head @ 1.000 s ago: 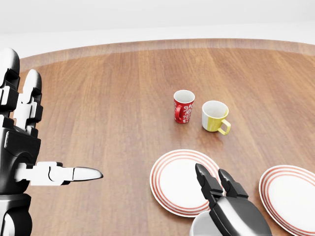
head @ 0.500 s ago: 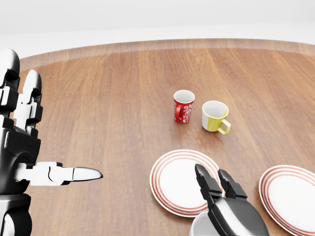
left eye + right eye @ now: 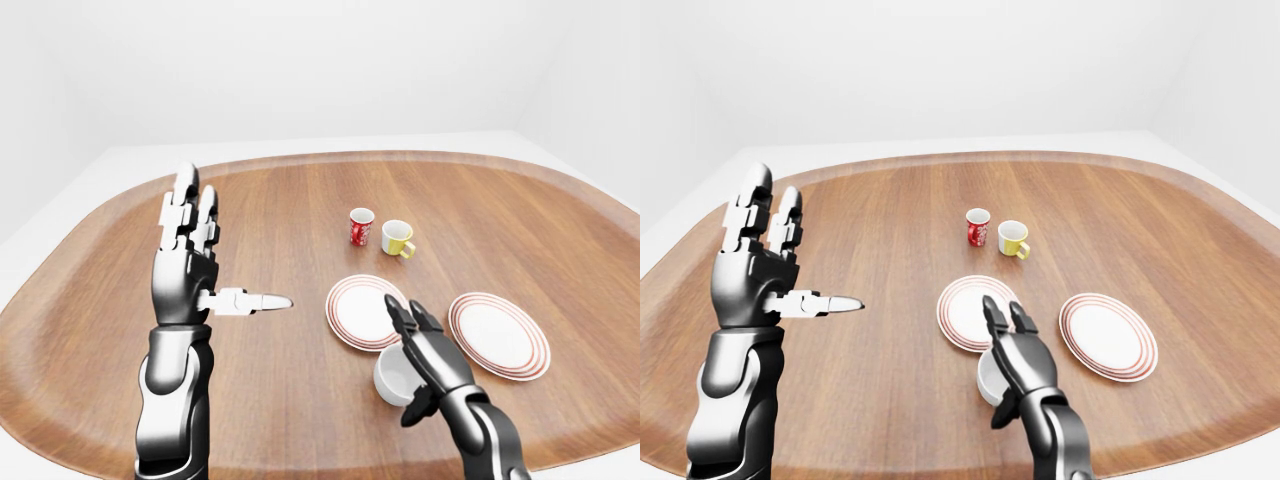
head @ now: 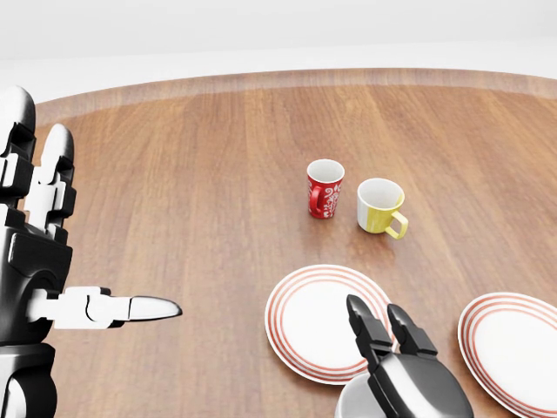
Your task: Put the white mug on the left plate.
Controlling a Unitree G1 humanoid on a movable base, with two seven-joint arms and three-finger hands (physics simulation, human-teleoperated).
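Observation:
The white mug (image 3: 393, 377) stands on the wooden table just below the left plate (image 3: 357, 308), a white plate with red rings, in the left-eye view. My right hand (image 3: 407, 358) lies against the mug's right side. Its fingers (image 3: 397, 318) stretch straight over the rim toward the plate and its thumb hangs beside the mug wall. The fingers do not close round the mug. My left hand (image 3: 218, 262) is raised at the left, open and empty, fingers up and thumb pointing right. In the head view only the mug's edge (image 4: 350, 402) shows under the right hand.
A second red-ringed plate (image 3: 499, 335) lies to the right of the right hand. A red patterned mug (image 3: 361, 227) and a yellow mug (image 3: 397, 238) stand together above the left plate. The oval table's rim (image 3: 300, 160) curves along the top.
My right hand has slipped very slightly down in the head view. The mug, the plates and my left hand have not moved.

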